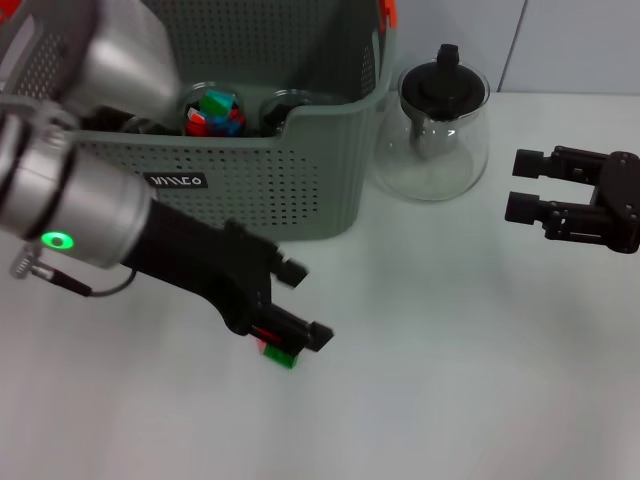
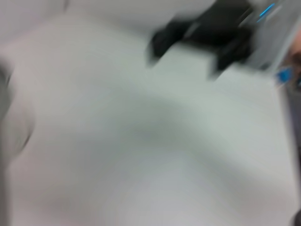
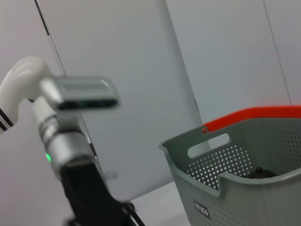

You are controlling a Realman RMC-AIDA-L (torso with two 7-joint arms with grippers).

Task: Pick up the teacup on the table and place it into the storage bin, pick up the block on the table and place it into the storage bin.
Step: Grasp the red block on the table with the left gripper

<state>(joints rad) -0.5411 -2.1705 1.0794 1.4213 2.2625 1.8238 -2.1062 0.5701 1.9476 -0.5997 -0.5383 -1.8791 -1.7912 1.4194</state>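
The bin [image 1: 300, 190] stands at the back of the table [image 1: 450, 380], grey-green and full of holes, with a small black label on its front wall. Inside it a glass teacup [image 1: 212, 112] holds a heap of red, green and blue blocks, and a second dark round rim shows just beside it, under the dipped front edge. In front of the bin the left arm reaches down and across, and the left gripper [image 1: 296, 312] sits low over the table with its fingers spread around a small red-and-green block [image 1: 277, 353]; the block lies on the table and only a corner of it shows below the lower finger, so I cannot tell whether the fingers touch it. Beside the bin, on the side away from the left arm, stands a glass teapot [image 1: 432, 130] with a black lid. Farther out on that side the right gripper [image 1: 525, 185] hangs above the table, well apart from the teapot, its two black fingers spread and holding nothing. From the right wrist the bin's near wall, handle slot and an orange rim behind it show, with the left arm standing next to it.
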